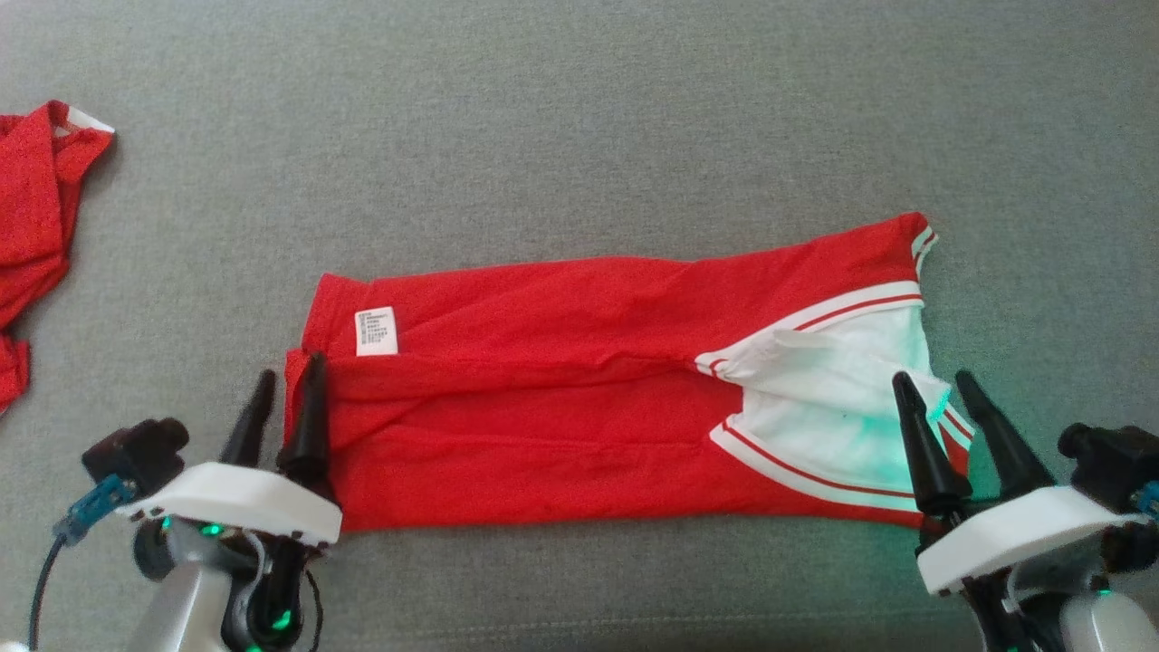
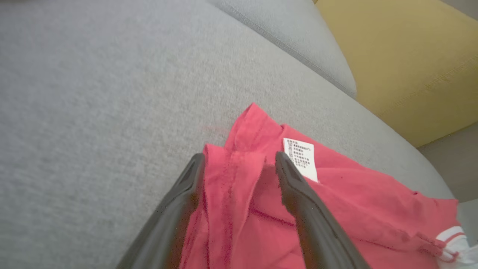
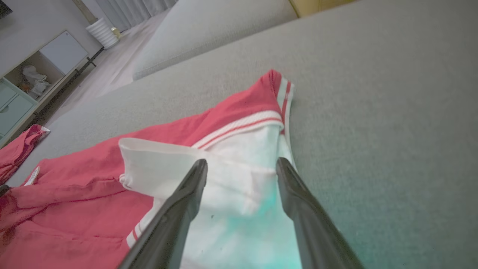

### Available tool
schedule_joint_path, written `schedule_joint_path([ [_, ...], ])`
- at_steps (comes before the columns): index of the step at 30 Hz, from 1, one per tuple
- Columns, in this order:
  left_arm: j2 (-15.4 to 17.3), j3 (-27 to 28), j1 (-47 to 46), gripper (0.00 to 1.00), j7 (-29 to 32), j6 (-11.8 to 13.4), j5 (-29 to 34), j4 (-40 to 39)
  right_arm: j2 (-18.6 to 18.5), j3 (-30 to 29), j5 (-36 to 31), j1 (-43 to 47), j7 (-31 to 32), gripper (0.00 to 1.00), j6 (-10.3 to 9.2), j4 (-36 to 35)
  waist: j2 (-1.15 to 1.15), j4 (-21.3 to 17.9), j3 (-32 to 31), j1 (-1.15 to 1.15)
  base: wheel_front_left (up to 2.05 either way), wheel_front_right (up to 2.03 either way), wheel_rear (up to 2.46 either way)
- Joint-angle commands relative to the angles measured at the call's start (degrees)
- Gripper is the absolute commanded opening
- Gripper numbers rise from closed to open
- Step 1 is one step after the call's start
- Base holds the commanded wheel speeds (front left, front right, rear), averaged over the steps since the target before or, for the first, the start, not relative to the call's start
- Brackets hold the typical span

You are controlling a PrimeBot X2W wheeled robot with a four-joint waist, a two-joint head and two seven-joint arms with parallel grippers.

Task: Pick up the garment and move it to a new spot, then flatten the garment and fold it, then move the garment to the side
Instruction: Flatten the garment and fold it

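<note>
Red garment [image 1: 543, 398]: lies flat on the grey sofa seat [image 1: 579, 109], folded into a long band that runs left to right across the head view, nearer the front edge than the back.
white part [image 1: 842, 407]: at the band's right end, bordered by red-and-white striped trim, with a loose white flap turned over on top; a green glow tints it.
care label [image 1: 376, 330]: white with small print, on the top face near the left end, on the far side of the band.
left pincer [image 1: 290, 373]: fingers apart at the left end of the garment. In the left wrist view [image 2: 239, 157] one finger lies along the cloth's edge beside the bare seat and the other lies over the red cloth, with a ridge of cloth between them; nothing is clamped.
right pincer [image 1: 933, 380]: fingers apart at the right end. In the right wrist view [image 3: 242, 161] the left finger lies over the white part and the right one is at the cloth's edge, mostly over the bare seat; the cloth is not pinched.
second red cloth [image 1: 32, 226]: crumpled at the far left of the seat, well apart from the garment.
yellow cushion [image 2: 410, 56]: beyond the seat's rounded edge in the left wrist view.
cabinet [image 3: 22, 89]: pale, with an open shelf, on the floor past the sofa.
</note>
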Motion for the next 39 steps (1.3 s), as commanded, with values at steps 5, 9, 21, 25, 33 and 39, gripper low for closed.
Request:
schedule_joint_path([
  [5,2.06,1.32,0.05,1.0,-7.1,5.29,9.57,-6.12,-1.32,1.88,-9.0,-3.04,-6.8,1.0,0.41,-6.71,0.0,-0.3,-0.98,0.0,0.0,0.0,0.0],
  [9,1.93,1.28,0.62,1.0,-8.08,7.64,15.39,-11.51,-0.5,0.89,-13.76,-4.34,-9.67,1.0,0.41,-9.61,0.0,-0.31,-2.19,0.0,0.0,0.0,0.0],
  [21,2.22,-1.18,4.98,1.0,-8.27,10.01,25.94,-19.49,1.1,1.12,-17.73,-2.67,-10.63,1.0,0.41,-10.99,0.0,-0.12,-5.58,0.0,0.0,0.0,0.0],
  [25,2.73,-1.9,6.67,1.0,-8.27,10.96,27.74,-19.36,1.64,0.89,-17.82,-1.59,-10.72,1.0,0.41,-10.52,0.0,-0.02,-6.33,0.0,0.0,0.0,0.0],
  [33,3.16,-2.24,7.55,1.0,-8.26,11.41,28.05,-19.4,2.23,0.43,-17.81,-0.77,-10.89,1.0,0.41,-9.43,0.0,0.02,-6.95,0.0,0.0,0.0,0.0],
  [39,3.18,-2.3,7.5,1.0,-8.24,11.36,27.46,-19.5,2.48,0.03,-17.68,-0.78,-10.85,1.0,0.41,-8.55,0.0,-0.04,-6.92,0.0,0.0,0.0,0.0],
])
